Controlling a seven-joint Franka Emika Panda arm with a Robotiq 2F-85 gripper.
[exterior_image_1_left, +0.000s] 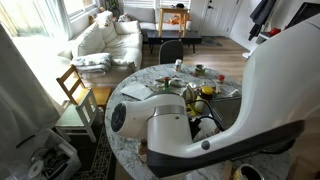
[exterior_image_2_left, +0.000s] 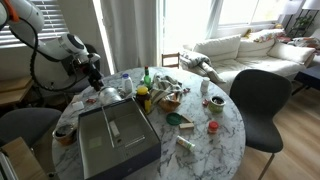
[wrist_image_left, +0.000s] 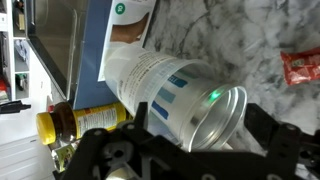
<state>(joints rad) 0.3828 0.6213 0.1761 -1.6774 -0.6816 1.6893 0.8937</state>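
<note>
Nearest the wrist camera, the gripper (wrist_image_left: 195, 130) is seen with its jaws spread wide, one dark finger (wrist_image_left: 110, 150) set to each side of a can (wrist_image_left: 185, 95). No firm contact with the can's wall can be made out, so the can is judged to be straddled rather than pinched. The can appears to be laid on its side on the marble table (wrist_image_left: 240, 40), near the table's edge on the arm's side. Its shiny metal end is turned towards the camera and its white label with blue bars is turned upward. Lying so, it could roll, which is probably why the fingers are placed across its round body.

Just beside the can a yellow-lidded jar (wrist_image_left: 60, 122) is found, and behind the can a blue-and-white carton (wrist_image_left: 130, 25) is stood. Both are close enough that little room is left at that side. Farther off, a red packet (wrist_image_left: 300, 65) is seen on the bare marble.

In an exterior view the gripper (exterior_image_2_left: 96, 80) is held low over the can (exterior_image_2_left: 107, 96), next to a grey tray (exterior_image_2_left: 115, 140) by which much of the near table is taken up. Small lids and bottles are scattered across the middle of the table. Beyond the table a black chair (exterior_image_2_left: 260, 100) is drawn up, and farthest away a pale sofa (exterior_image_2_left: 240, 45) is set under the windows.
</note>
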